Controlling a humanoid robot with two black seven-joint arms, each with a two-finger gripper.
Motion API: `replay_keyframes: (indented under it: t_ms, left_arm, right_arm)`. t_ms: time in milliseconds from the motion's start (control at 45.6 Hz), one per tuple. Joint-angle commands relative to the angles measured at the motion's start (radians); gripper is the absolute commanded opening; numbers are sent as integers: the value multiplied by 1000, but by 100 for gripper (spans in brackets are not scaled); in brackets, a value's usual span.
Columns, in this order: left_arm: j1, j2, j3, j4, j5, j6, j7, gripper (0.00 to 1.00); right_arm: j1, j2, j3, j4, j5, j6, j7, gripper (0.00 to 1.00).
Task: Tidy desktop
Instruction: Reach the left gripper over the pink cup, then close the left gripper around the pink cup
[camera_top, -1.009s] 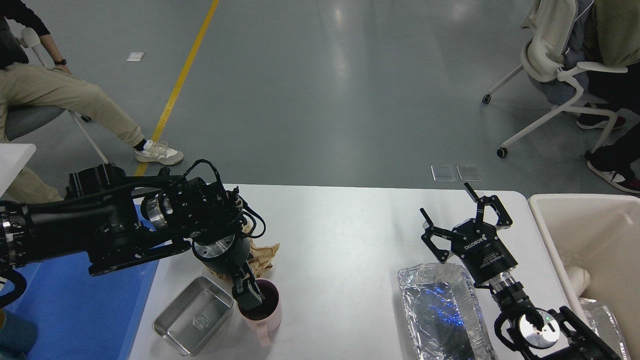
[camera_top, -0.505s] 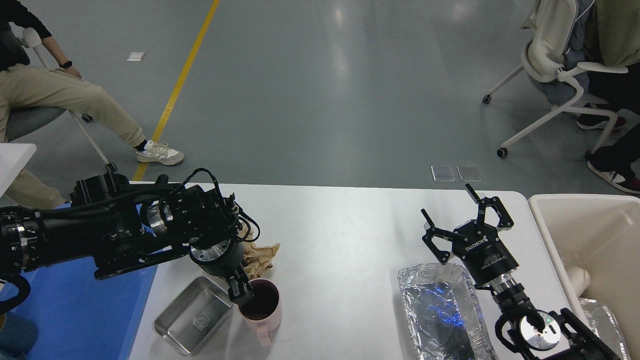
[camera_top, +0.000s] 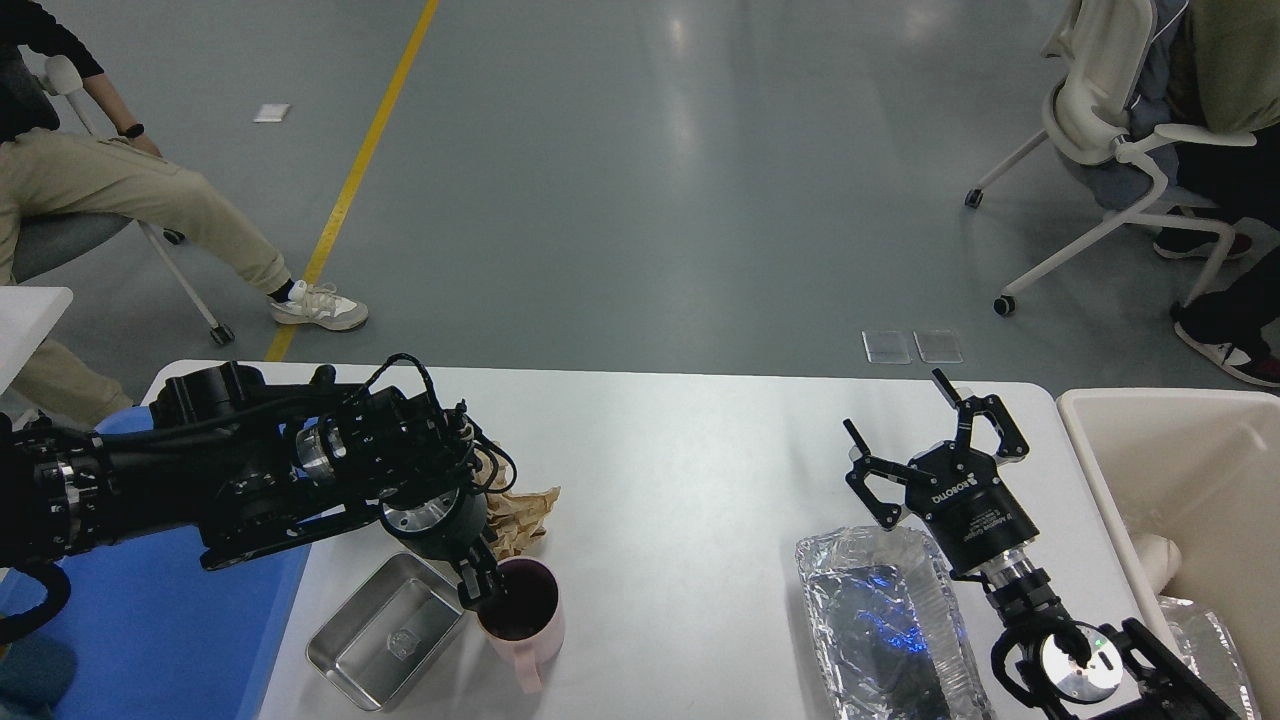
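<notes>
The left tool (camera_top: 478, 583) pinches the near-left rim of the pink mug (camera_top: 522, 618), which stands on the white surface (camera_top: 680, 480) beside a steel tray (camera_top: 385, 630) and crumpled brown paper (camera_top: 522, 512). The right tool (camera_top: 925, 445) hovers spread wide above the foil tray (camera_top: 880, 620).

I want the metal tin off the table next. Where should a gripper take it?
Grip a long side wall of the metal tin from above, one finger inside: it lies upright, open and empty on the desktop. Avoid the wall facing the pink mug.
</notes>
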Motion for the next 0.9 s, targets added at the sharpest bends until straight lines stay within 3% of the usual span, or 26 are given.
replay_keyframes:
  t_ms: [0,219,439,878]
  left_arm:
    - [12,0,-1,2,2,5,0,28]
    - [14,0,-1,2,2,31,-2,18]
    - [14,3,0,2,2,50,-3,1]
    - [11,4,-20,-4,-6,62,-8,1]
  right_arm:
    - [-1,1,-2,-1,1,0,0,100]
    - [-1,3,0,0,0,0,0,100]
    - [-1,3,-2,0,1,0,0,100]
    - [2,3,-3,-1,0,0,0,100]
